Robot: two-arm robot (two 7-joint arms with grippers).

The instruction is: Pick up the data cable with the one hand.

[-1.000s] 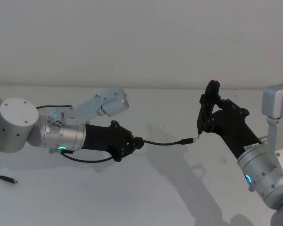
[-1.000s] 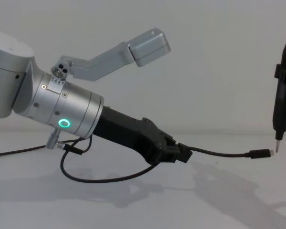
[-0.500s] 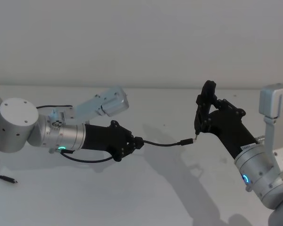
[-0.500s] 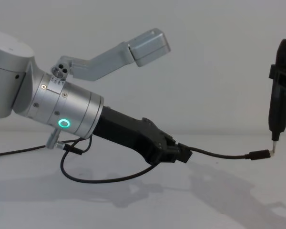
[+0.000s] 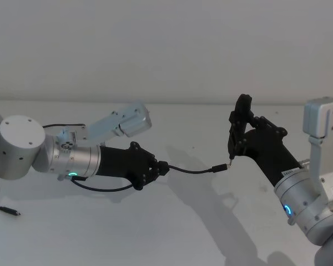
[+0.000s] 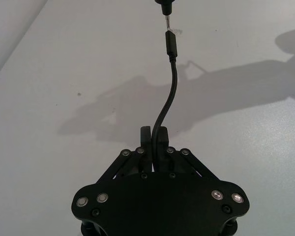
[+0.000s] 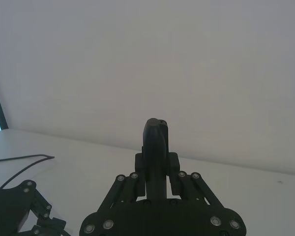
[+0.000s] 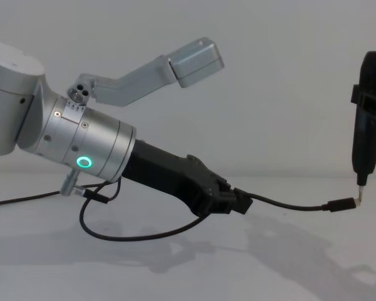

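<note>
My left gripper (image 5: 162, 167) (image 8: 241, 204) (image 6: 153, 133) is shut on the data cable (image 5: 191, 169) (image 8: 288, 205) (image 6: 170, 93), holding it just above the white table. From the fingers the black cord arcs out to its slim plug (image 5: 219, 167) (image 8: 339, 204) (image 6: 170, 42). Behind the gripper the cord loops back under the left wrist (image 8: 131, 236). My right gripper (image 5: 243, 134) (image 7: 156, 162) is shut on a slim black upright tool (image 5: 236, 128) (image 8: 368, 125) (image 7: 155, 142). The tool's pointed metal tip (image 8: 360, 195) meets the plug's end.
Another cable end (image 5: 6, 210) lies on the white table (image 5: 172, 233) at the front left. A grey link of the left arm (image 5: 125, 122) angles up behind the left gripper. A grey housing of the right arm (image 5: 323, 119) stands at the right edge.
The right gripper has moved the tool a little left and down, bringing its tip to the plug. The left gripper has stayed still, but the cable's plug has shifted slightly down.
</note>
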